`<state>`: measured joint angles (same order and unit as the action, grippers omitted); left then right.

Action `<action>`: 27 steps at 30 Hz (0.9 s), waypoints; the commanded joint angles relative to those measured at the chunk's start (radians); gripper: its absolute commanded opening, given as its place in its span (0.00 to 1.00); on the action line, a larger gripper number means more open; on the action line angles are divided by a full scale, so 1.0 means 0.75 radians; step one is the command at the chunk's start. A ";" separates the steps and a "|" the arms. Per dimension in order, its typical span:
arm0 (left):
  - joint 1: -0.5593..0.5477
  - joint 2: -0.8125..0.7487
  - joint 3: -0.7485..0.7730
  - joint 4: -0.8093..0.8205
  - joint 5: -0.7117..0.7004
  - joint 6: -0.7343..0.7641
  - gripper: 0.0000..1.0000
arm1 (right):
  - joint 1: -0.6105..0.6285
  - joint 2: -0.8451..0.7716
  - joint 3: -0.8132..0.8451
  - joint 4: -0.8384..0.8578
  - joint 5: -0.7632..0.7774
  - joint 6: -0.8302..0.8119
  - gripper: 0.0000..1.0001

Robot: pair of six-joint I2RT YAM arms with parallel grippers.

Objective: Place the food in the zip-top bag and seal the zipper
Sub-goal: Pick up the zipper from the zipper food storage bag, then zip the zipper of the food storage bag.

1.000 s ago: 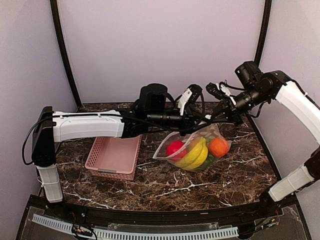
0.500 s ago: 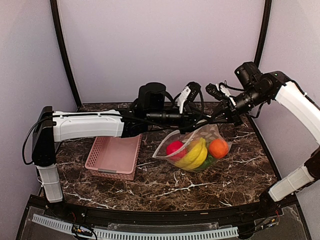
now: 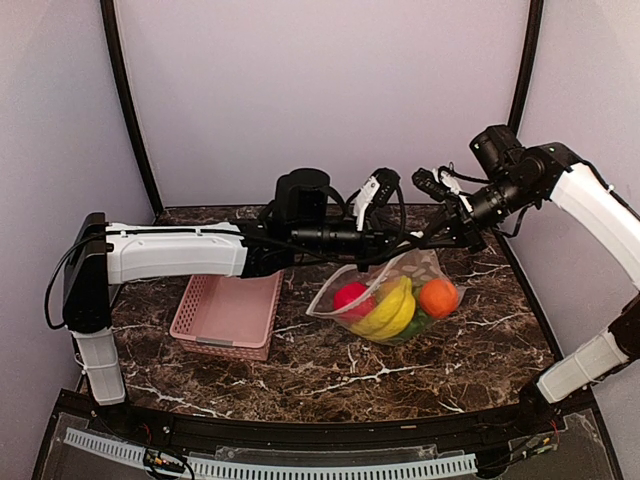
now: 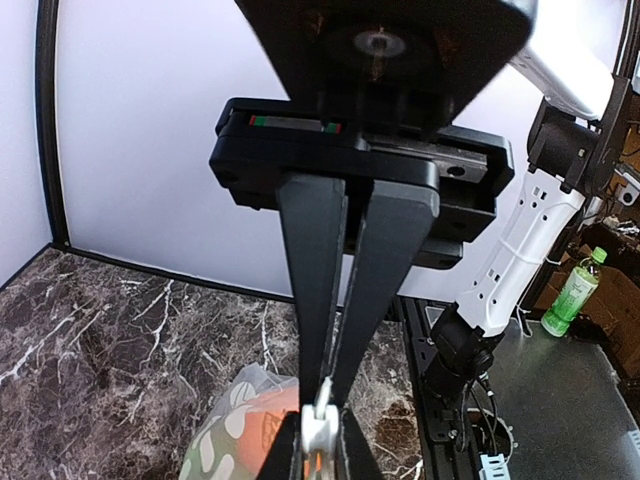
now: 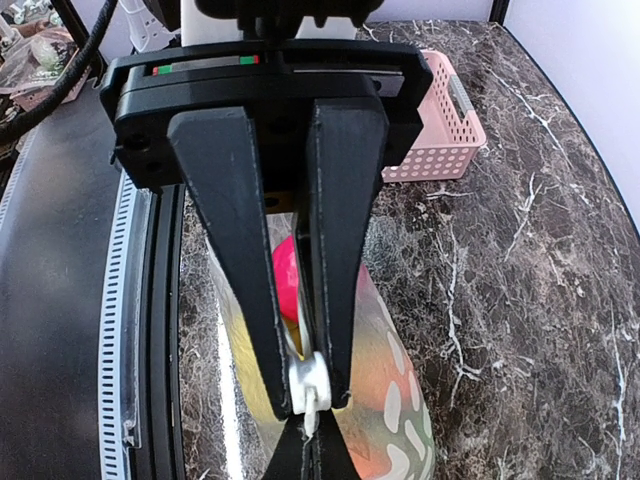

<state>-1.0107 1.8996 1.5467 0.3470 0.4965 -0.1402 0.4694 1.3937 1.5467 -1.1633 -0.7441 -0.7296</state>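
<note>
Food [image 3: 392, 303] is all inside the bag [image 3: 432, 264]; left pincer [image 4: 322, 395] and right pincer [image 5: 303, 375] each pinch tight on the zipper [image 4: 318, 432]; sealing looks underway, not clearly finished.

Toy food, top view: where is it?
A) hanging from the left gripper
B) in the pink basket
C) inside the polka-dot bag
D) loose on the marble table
C: the banana, orange and magenta-red piece all show through the clear wall of the zip-top bag held above the table.
</note>
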 commanded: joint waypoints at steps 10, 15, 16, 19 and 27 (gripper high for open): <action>0.025 -0.097 -0.100 -0.005 0.017 -0.035 0.01 | -0.022 -0.024 0.002 0.069 -0.063 0.030 0.00; 0.033 -0.122 -0.146 -0.019 0.011 -0.038 0.01 | -0.096 -0.046 0.035 0.097 -0.054 0.024 0.00; 0.036 -0.127 -0.154 -0.024 0.010 -0.038 0.01 | -0.115 -0.046 0.039 0.098 -0.055 0.021 0.00; 0.042 -0.148 -0.198 -0.029 0.002 -0.039 0.01 | -0.177 -0.041 0.041 0.099 -0.071 0.010 0.00; 0.055 -0.209 -0.306 -0.041 -0.021 -0.039 0.01 | -0.333 -0.032 0.028 0.104 -0.120 -0.022 0.00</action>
<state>-0.9802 1.8221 1.3743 0.3740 0.4702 -0.1658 0.2909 1.3952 1.5398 -1.1339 -0.8280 -0.7269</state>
